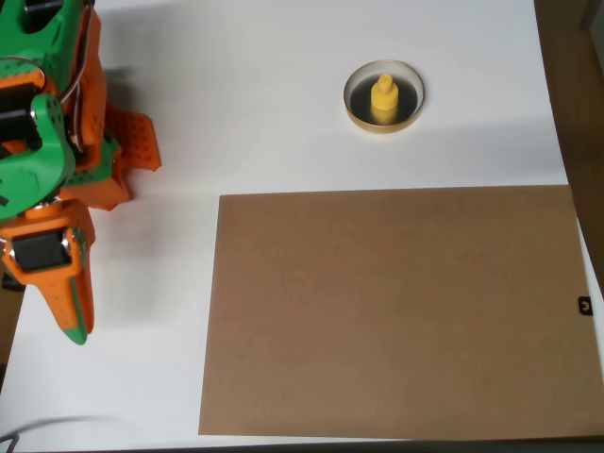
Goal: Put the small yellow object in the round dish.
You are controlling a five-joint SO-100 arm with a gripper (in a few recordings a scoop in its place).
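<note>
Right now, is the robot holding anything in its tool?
No, nothing is held. The tool is at the left edge of the overhead view, far from the small yellow object, which stands upright inside the round dish.

Yellow object (pixel 383 97): smooth plastic, slight sheen. Round dish (pixel 384 96): glossy dark inside, pale gold rim. Brown sheet (pixel 396 311): matt, cardboard-like. Table (pixel 264 113): smooth matt white. Arm (pixel 52 179): orange/green plastic.

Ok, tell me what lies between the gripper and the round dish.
In the overhead view, bare white table runs from the gripper to the round dish; the brown board sits just below that line.
</note>
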